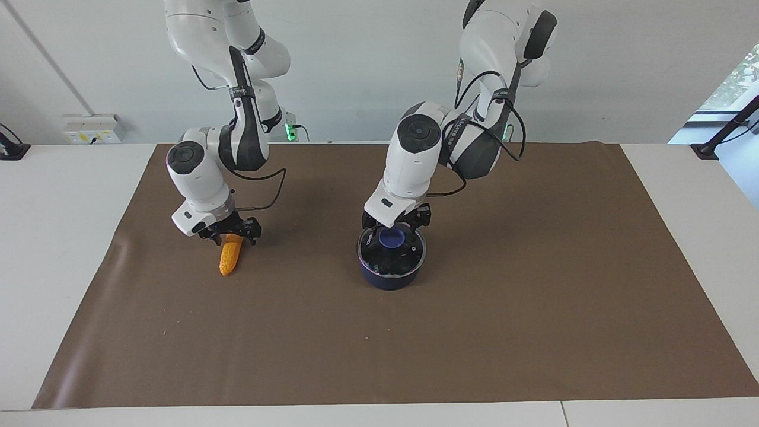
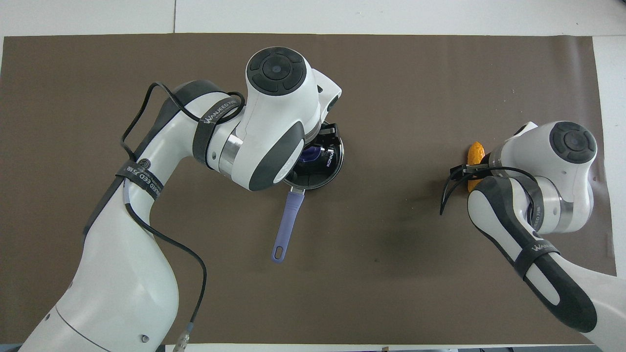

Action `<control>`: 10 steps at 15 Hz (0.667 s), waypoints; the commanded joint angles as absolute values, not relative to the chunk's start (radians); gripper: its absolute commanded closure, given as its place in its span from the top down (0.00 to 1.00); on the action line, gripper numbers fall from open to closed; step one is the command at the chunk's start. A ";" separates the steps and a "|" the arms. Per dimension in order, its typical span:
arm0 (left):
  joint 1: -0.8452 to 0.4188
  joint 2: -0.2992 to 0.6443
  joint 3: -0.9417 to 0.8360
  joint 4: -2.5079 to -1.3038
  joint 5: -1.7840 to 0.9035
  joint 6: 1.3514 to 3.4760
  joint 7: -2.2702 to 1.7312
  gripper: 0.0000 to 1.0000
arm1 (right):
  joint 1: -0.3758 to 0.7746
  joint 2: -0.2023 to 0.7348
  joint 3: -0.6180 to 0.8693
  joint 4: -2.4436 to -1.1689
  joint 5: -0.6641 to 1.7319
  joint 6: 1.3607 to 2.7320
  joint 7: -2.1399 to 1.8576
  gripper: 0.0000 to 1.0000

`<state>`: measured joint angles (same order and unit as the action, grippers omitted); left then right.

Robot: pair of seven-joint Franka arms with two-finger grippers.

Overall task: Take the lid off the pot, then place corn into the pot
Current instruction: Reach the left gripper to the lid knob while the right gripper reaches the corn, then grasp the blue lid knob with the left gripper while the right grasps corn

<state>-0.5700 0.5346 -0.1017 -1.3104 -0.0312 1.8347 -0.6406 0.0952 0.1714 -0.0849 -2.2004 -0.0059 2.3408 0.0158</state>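
The pot [image 1: 388, 276] stands mid-table on the brown mat, with the lid [image 1: 409, 255] on it. Its long blue-purple handle [image 2: 286, 225] points toward the robots. My left gripper [image 1: 392, 236] is open just above the lid's blue-purple knob [image 1: 391, 238]. The left arm covers part of the pot [image 2: 332, 168] in the overhead view. The corn [image 1: 229, 258] lies on the mat toward the right arm's end. My right gripper [image 1: 230, 232] is low around the corn's middle. In the overhead view both ends of the corn show.
The brown mat [image 1: 474, 332] covers most of the white table [image 1: 59, 237]. Nothing else lies on it between the pot and the corn.
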 commanded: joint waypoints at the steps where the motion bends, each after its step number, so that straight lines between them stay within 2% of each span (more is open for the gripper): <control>1: -0.584 0.548 -0.086 -1.299 0.000 1.864 -0.640 1.00 | 0.071 0.170 -0.080 -2.207 0.005 2.361 -0.018 0.83; 2: -0.586 0.548 -0.086 -1.311 0.002 1.870 -0.640 1.00 | 0.069 0.169 -0.080 -2.209 0.005 2.359 -0.020 0.70; 6: -0.589 0.551 -0.086 -1.331 0.002 1.891 -0.641 1.00 | 0.071 0.169 -0.080 -2.210 0.005 2.347 -0.020 0.05; 7: -0.589 0.551 -0.086 -1.336 0.002 1.893 -0.641 1.00 | 0.071 0.169 -0.080 -2.201 0.003 2.333 -0.021 0.00; 10: -0.589 0.551 -0.086 -1.344 0.000 1.908 -0.641 1.00 | 0.077 0.172 -0.080 -2.132 0.000 2.229 -0.020 0.00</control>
